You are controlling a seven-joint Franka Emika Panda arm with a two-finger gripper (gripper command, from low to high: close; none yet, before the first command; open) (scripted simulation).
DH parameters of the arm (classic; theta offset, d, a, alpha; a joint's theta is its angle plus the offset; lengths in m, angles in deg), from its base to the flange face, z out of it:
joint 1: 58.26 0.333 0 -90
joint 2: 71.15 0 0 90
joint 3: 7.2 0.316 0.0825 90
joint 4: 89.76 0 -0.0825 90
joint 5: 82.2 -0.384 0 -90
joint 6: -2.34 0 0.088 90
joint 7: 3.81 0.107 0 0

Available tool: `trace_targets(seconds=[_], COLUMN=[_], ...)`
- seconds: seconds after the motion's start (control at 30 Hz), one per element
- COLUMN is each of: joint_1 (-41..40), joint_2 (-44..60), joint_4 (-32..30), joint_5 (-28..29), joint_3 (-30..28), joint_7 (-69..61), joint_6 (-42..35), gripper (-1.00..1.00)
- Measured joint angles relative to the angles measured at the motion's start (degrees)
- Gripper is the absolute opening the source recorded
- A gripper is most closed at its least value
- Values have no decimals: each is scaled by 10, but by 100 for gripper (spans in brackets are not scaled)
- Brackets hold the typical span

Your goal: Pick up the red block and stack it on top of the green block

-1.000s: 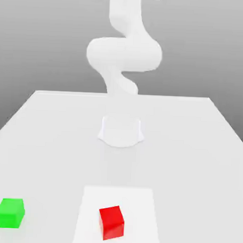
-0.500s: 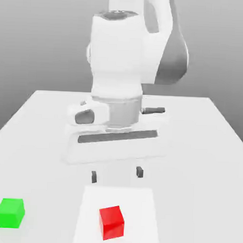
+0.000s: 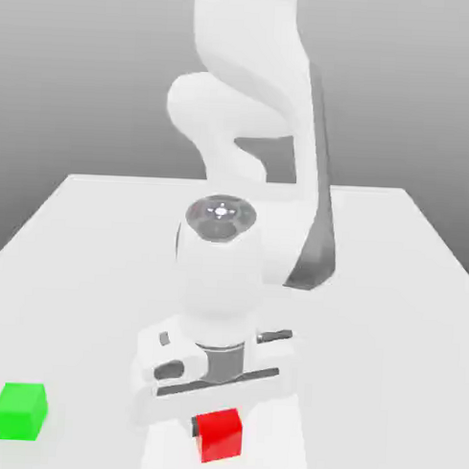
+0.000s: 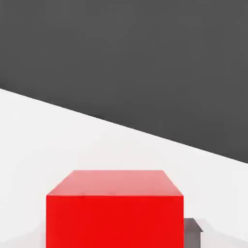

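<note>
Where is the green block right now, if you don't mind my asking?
The green block sits on the table at the exterior view's far left, near the front edge, left of the white square.

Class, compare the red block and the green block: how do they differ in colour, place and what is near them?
The red block is red; the green block is green. The red block has the gripper right at it, while the green block stands apart from it. The red block is over the white square; the green block is beside it. Both are box-shaped.
</note>
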Motion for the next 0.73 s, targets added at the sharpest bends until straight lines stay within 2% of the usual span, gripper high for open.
trace_targets(seconds=[0.17, 0.43, 0.5, 0.6, 0.63, 0.73], joint_1=[8, -107, -140, -168, -174, -174], joint_2=[-89, -96, -74, -16, -2, -2], joint_4=[-14, 51, 71, 83, 85, 85], joint_5=[24, -5, -27, -68, -78, -78], joint_3=[-14, -124, -144, -130, -125, -124], joint_7=[18, 13, 2, -26, -32, -32], joint_6=[-75, -153, -153, -110, -99, -99], gripper=[-100, -100, -100, -100, 100, 100])
